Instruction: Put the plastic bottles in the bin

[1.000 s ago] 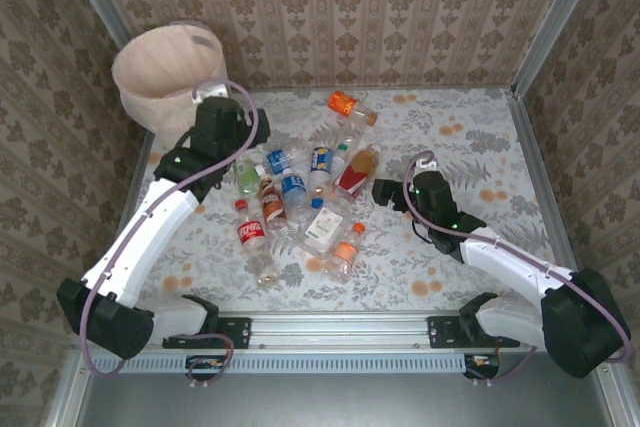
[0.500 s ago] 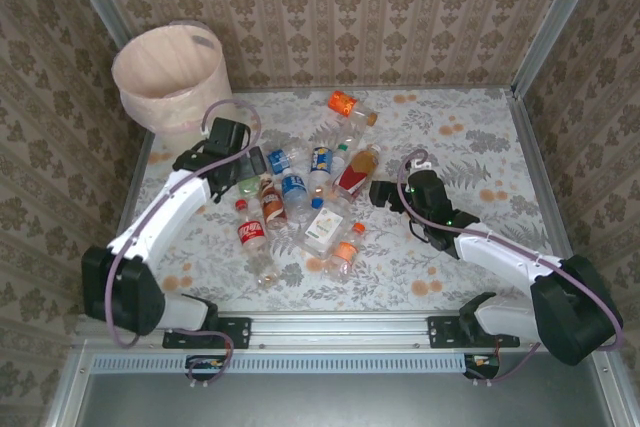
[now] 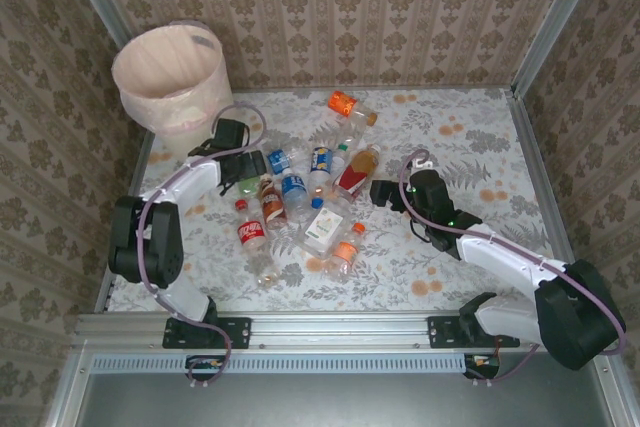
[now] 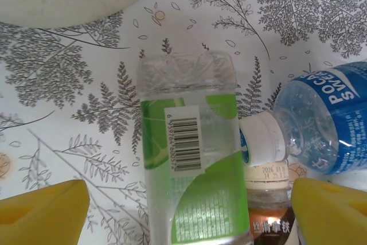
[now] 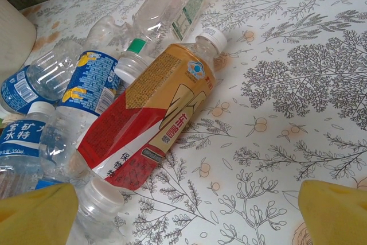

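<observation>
The left tool [image 3: 243, 167] has come down from the bin [image 3: 160, 112], at the bench's far-left corner, onto the plastic bottles [image 3: 300, 197] mid-bench; a fresh pick is judged under way. Its wrist view shows jaws wide, straddling a green-labelled bottle [image 4: 192, 159] untouched, detail the overhead hides. The right tool [image 3: 385, 192] gapes empty beside the pile.

bottles [image 3: 294, 190] packed mid-table, open tabletop [image 3: 470, 147] right, bin [image 3: 150, 107] far-left corner

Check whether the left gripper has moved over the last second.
Yes. The left gripper has swung away from the bin, toward the table's near edge, and is now over the green-labelled bottle.
</observation>
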